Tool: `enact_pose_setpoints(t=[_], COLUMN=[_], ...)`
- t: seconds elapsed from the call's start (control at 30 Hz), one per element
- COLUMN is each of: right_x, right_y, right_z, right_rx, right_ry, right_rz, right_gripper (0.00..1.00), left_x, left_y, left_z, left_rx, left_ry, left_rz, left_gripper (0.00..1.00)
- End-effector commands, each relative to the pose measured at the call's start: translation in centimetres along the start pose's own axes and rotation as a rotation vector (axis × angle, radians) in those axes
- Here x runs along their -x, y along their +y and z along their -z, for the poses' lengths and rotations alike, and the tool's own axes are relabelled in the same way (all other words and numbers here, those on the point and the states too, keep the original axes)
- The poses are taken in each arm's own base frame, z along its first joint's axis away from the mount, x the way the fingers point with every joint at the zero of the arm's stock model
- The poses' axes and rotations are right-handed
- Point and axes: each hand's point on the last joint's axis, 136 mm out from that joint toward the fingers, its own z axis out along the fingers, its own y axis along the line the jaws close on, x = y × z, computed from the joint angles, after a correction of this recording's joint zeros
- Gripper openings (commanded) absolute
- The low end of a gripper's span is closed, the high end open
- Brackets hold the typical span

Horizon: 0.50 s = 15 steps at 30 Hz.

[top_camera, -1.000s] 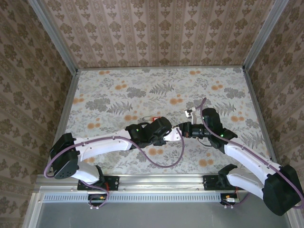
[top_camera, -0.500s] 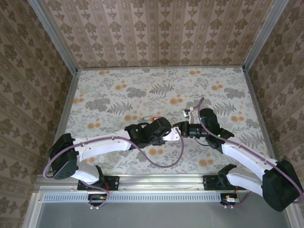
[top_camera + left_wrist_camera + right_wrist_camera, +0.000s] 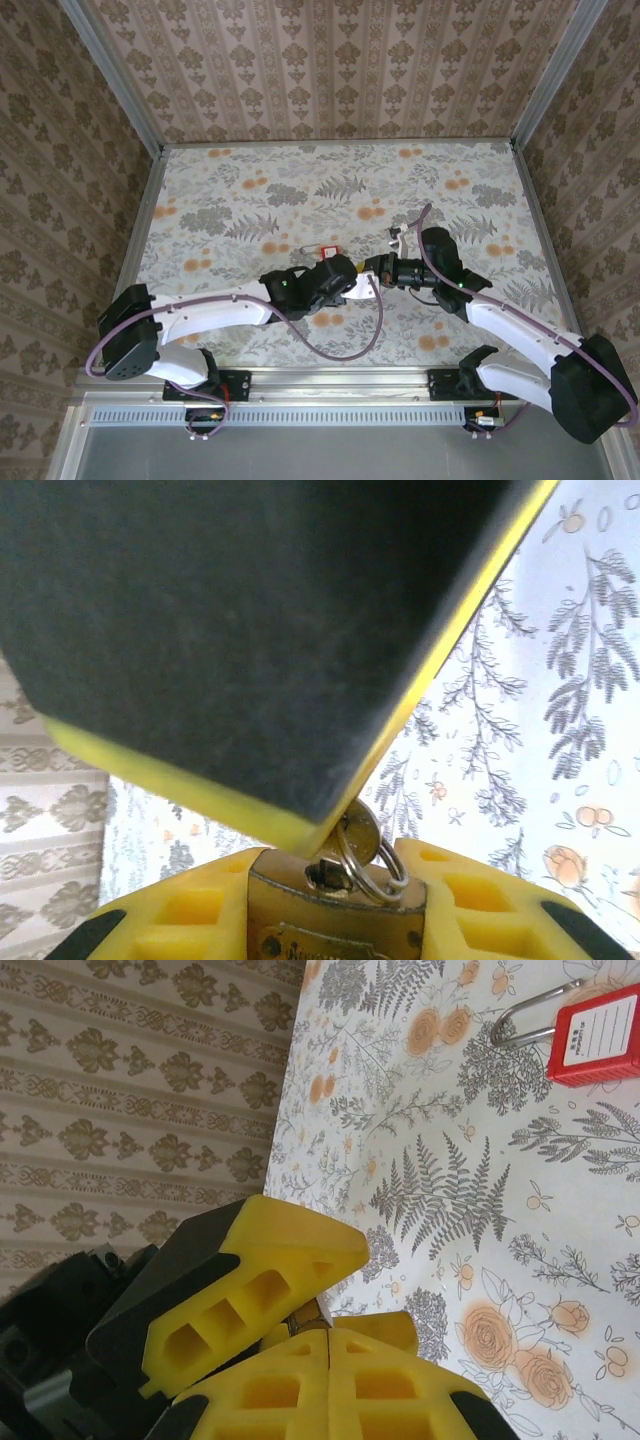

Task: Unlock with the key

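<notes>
**Key seated in the brass padlock, pinched from the right**

The left gripper (image 3: 372, 283) clamps the brass padlock (image 3: 335, 915), keyway facing the right arm. The key (image 3: 357, 832), on its split ring, stands in that keyway, in line with the lock body. The right gripper (image 3: 328, 1345), fingers pressed together, seemingly pinches its head. A red padlock (image 3: 597, 1035) lies well apart, obstructing nothing.

from above, left tool (image 3: 370, 285) and right tool (image 3: 381, 267) meet at a spot too small to tell what either holds. left wrist view: a blurred dark pad (image 3: 230, 630) hides what lies behind it; the brass padlock (image 3: 335, 920) is cut off by the bottom edge, its engraving unreadable. right wrist view: the red piece (image 3: 597, 1035) runs off the right edge, its label print too small to read.
</notes>
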Motion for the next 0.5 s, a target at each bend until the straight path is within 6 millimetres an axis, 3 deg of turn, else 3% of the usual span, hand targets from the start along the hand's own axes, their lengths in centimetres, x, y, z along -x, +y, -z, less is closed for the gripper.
enact_pose_setpoints(t=[0.0, 0.47], right_x=[-1.3, -0.5], right_y=[1.8, 4.3], right_z=[-0.4, -0.9], right_rx=[0.095, 0.203], right_ry=[0.084, 0.122], right_rz=[-0.052, -0.165], right_gripper=[0.02, 0.01], left_x=[3.6, 5.5], left_y=[4.2, 6.4], left_z=[1.5, 4.3], left_rx=[0.222, 0.573], left_ry=[-0.147, -0.243], left_rz=[0.007, -0.162], left_gripper=[0.11, 0.12])
